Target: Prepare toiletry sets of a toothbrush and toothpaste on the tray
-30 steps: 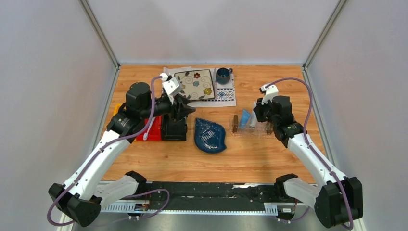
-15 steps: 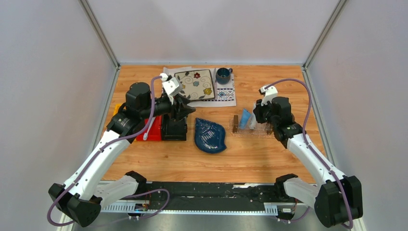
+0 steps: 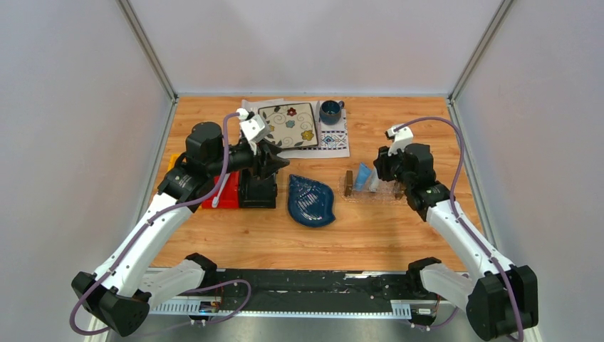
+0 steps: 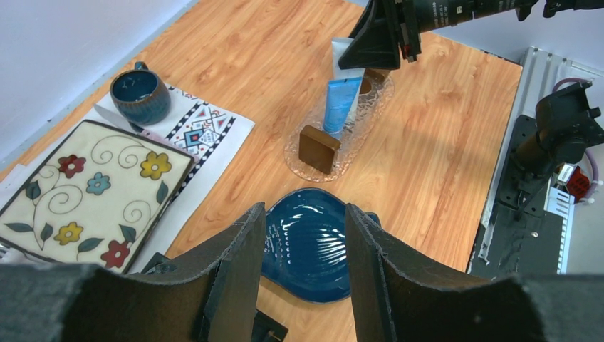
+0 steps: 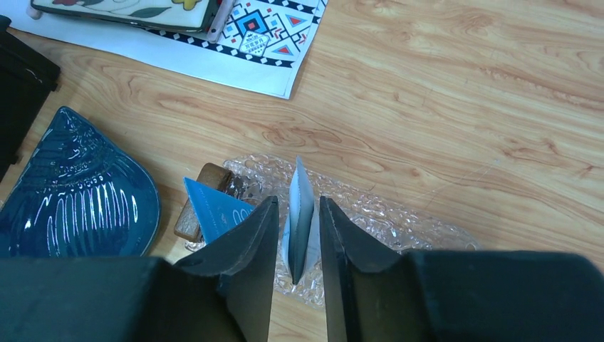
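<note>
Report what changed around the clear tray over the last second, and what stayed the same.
The right gripper opened its jaws and let go of the white toothpaste tube, which now stands on edge in the clear tray between the parted fingers. The right arm itself barely shifted. Unchanged: the blue toothpaste tube in the tray, and the left gripper, open and empty.
</note>
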Action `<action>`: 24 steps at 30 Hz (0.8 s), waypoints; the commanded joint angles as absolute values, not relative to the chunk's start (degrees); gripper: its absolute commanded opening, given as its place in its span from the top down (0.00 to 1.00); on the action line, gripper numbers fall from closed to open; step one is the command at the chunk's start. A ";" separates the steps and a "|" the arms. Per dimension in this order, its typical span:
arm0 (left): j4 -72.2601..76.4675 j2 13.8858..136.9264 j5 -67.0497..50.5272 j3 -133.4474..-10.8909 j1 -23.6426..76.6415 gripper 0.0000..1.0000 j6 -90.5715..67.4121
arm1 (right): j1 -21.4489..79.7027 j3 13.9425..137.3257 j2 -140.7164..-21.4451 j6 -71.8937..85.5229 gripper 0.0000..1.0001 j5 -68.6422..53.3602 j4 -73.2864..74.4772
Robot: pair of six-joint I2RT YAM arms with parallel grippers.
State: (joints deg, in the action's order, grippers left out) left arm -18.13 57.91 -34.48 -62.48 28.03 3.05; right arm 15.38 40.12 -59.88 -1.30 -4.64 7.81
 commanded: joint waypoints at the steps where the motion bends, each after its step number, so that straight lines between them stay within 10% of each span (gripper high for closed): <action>1: -16.61 56.51 -35.77 -61.96 27.77 0.47 2.72 | 15.21 39.90 -57.39 -1.58 0.68 -5.01 5.54; 24: -18.81 56.07 -36.47 -62.67 27.77 0.47 4.04 | 15.03 41.22 -55.29 -6.50 0.76 -5.19 10.72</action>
State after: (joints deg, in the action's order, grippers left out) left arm -19.05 57.08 -35.48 -62.22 28.03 3.27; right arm 15.29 40.12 -57.43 -4.64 -6.04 10.68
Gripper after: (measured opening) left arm 0.527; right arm 0.229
